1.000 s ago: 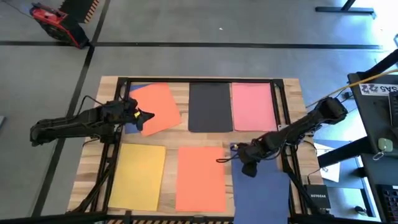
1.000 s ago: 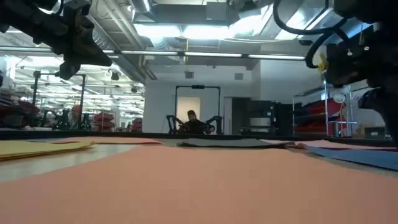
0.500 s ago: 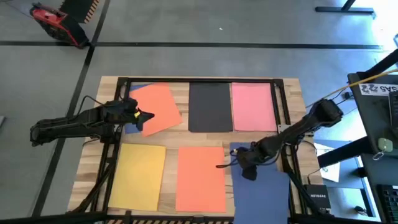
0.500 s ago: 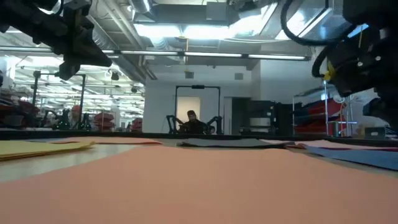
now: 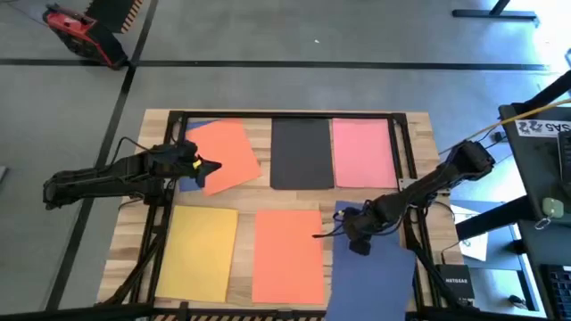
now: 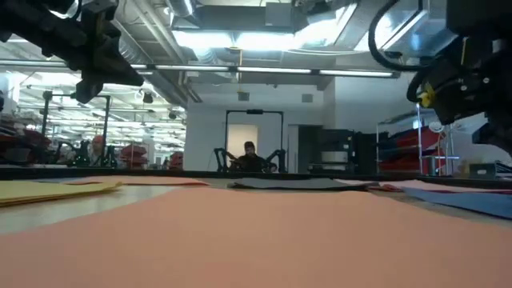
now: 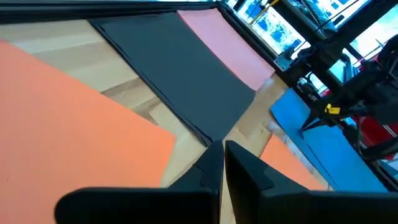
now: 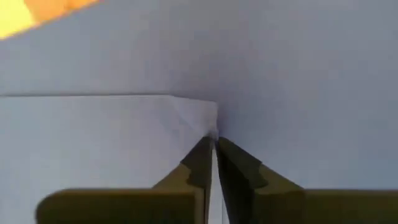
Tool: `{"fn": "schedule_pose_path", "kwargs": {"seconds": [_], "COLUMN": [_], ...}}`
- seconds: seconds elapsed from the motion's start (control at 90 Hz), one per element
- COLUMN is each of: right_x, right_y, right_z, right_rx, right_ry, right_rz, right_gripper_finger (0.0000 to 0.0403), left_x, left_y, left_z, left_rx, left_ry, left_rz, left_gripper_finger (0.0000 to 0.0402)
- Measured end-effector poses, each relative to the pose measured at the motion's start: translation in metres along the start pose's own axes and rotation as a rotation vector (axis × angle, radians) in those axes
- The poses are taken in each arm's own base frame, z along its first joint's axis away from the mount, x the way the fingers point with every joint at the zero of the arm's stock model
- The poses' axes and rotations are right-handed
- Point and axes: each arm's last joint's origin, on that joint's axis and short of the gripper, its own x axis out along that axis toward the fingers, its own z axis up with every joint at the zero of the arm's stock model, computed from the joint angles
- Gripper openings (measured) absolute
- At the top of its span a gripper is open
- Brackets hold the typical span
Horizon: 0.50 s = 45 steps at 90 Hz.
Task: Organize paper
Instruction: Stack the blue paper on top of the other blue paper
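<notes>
Left gripper, left-centre of high view, fingers pressed together, hovers over tilted orange sheet covering blue sheet; likely poised to straighten it. Yellow sheet, lower orange sheet, black sheet, pink sheet lie squared on worktop. Right gripper, lower right, pinches corner of skewed blue paper, probably to align it.

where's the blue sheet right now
In the high view the blue sheet lies at the table's near right corner, beside the near orange sheet, with the right gripper shut on its far edge.
</notes>
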Motion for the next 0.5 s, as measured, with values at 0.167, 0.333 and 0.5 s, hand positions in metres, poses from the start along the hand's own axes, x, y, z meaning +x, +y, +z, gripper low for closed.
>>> {"fn": "schedule_pose_path", "kwargs": {"seconds": [0.167, 0.333, 0.5], "right_x": [-0.008, -0.01, -0.011], "right_y": [-0.002, -0.002, -0.005], "right_z": [-0.002, -0.003, 0.002], "right_rx": [-0.009, -0.029, -0.046], "right_ry": [-0.009, -0.017, -0.028], "right_rz": [0.013, 0.021, 0.015], "right_gripper_finger": [0.0003, 0.0001, 0.0], "left_x": [0.0, 0.0, 0.0], "left_y": [0.0, 0.0, 0.0], "left_z": [0.0, 0.0, 0.0], "left_rx": [0.003, 0.004, 0.0], "left_ry": [-0.002, -0.001, -0.002], "left_rz": [0.002, 0.001, 0.001], "left_gripper_finger": [0.0, 0.0, 0.0]}}
